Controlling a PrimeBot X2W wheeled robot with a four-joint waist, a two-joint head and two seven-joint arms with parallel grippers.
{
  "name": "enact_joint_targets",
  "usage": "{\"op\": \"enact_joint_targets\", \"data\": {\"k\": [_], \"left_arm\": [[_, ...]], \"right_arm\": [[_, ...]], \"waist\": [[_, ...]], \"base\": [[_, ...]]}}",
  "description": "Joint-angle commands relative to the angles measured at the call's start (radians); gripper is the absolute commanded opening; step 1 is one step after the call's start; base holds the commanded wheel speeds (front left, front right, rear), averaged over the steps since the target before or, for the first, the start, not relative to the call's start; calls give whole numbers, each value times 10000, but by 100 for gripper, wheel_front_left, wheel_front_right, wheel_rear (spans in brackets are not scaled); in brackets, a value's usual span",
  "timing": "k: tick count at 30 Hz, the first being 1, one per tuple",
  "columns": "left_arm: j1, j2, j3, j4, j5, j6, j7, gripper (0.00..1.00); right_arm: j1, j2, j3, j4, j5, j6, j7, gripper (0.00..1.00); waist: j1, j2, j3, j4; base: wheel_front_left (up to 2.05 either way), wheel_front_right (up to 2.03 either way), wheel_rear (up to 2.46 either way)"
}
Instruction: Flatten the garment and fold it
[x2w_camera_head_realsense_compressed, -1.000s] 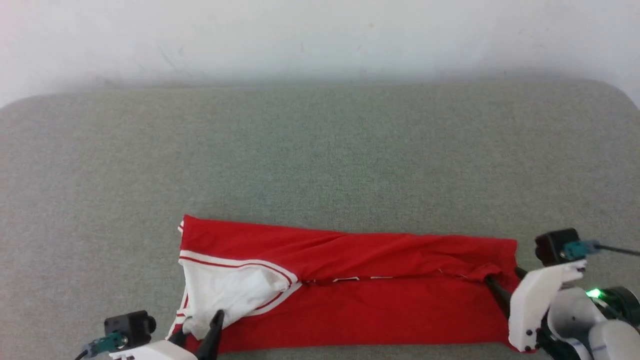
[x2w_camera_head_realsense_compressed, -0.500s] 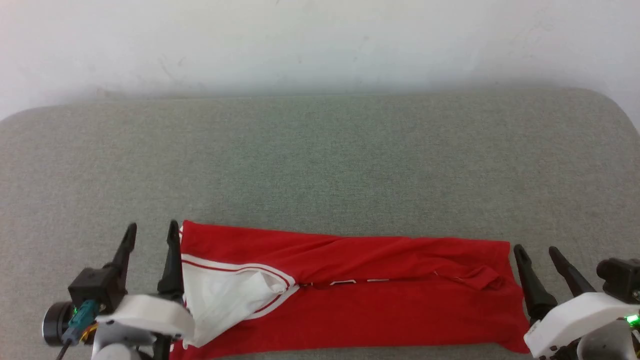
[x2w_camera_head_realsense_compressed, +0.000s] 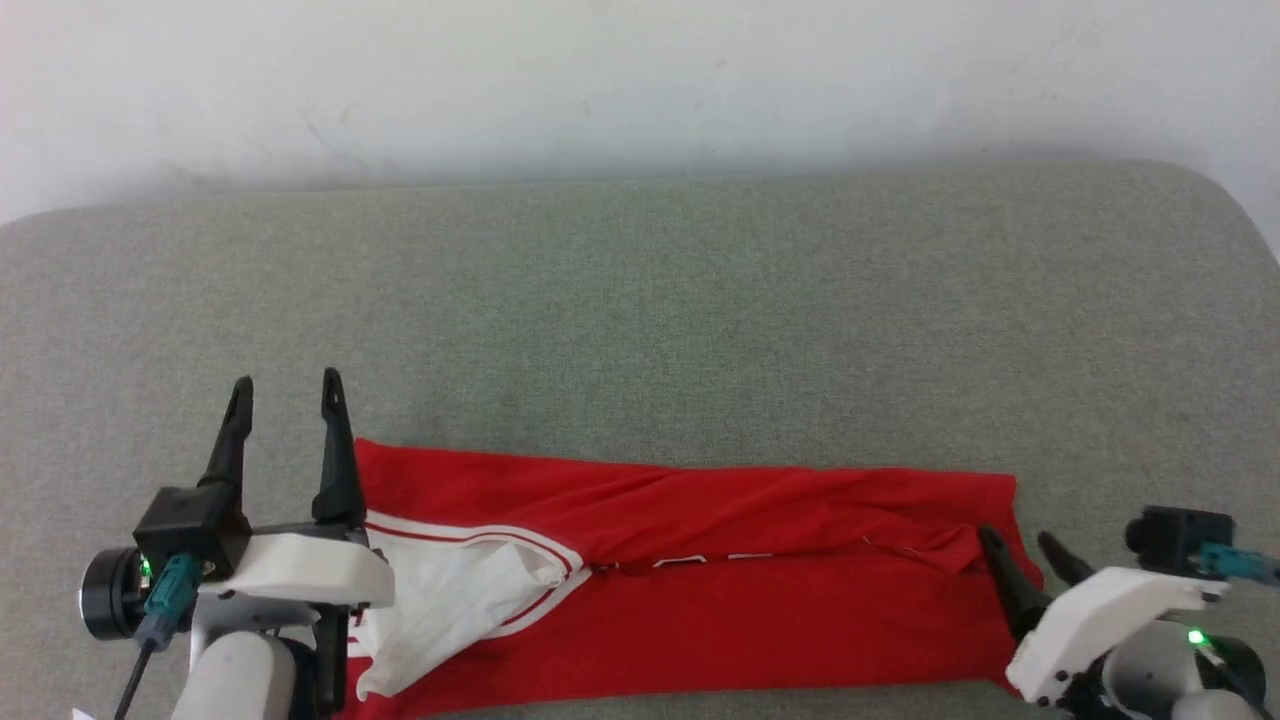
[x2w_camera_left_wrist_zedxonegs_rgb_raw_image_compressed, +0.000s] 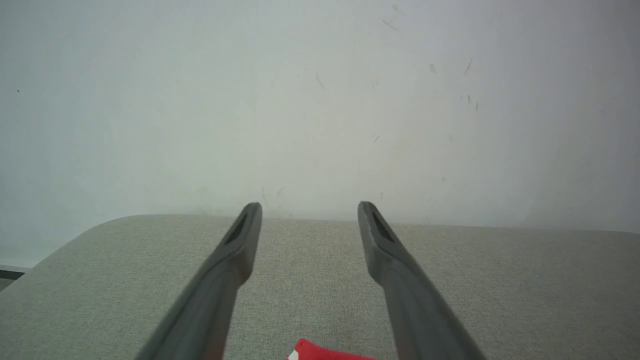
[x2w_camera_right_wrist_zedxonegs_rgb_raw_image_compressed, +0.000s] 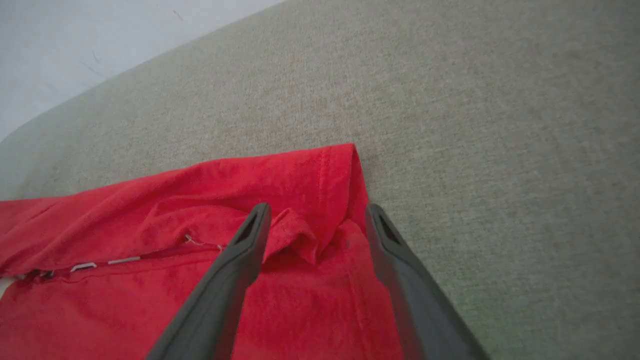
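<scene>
Grey cushion (x2w_camera_head_realsense_compressed: 640, 300) bears red garment (x2w_camera_head_realsense_compressed: 700, 610), folded lengthwise.

In your head view, the garment (x2w_camera_head_realsense_compressed: 700, 600) lies on the worktop (x2w_camera_head_realsense_compressed: 640, 300) as a long band running from 8 o'clock across to 4 o'clock, along the near edge. Its sleeve (x2w_camera_head_realsense_compressed: 450, 590) lies on top at the 8 o'clock end. Your left pincer (x2w_camera_head_realsense_compressed: 286, 385) sits at 8 o'clock, open and raised just beyond the garment's end. Your right pincer (x2w_camera_head_realsense_compressed: 1018, 540) sits at 4 o'clock, over the opposite end. The wall (x2w_camera_head_realsense_compressed: 640, 80) stands behind the worktop at 12 o'clock.
</scene>
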Motion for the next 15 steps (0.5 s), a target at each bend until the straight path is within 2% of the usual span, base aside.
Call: {"op": "enact_joint_targets", "data": {"k": [1,8,15], "left_arm": [[-242,-157,214,52,172,-153,-55,100],[-283,-648,778,212,663,-712,-56,100],[-295,-955,1129,277,979,-1060,-56,100]], "right_arm": [[-311,40,98,231,-143,-7,311,100],[-932,40,-253,1193,-1193,-7,1577,100],[-1287,41,-181,1636,-1452,-7,2406,100]], "waist": [[0,-1,45,-3],[0,-1,198,20],[0,-1,318,28]], "base": [[0,0,0],[0,0,0],[0,0,0]]}}
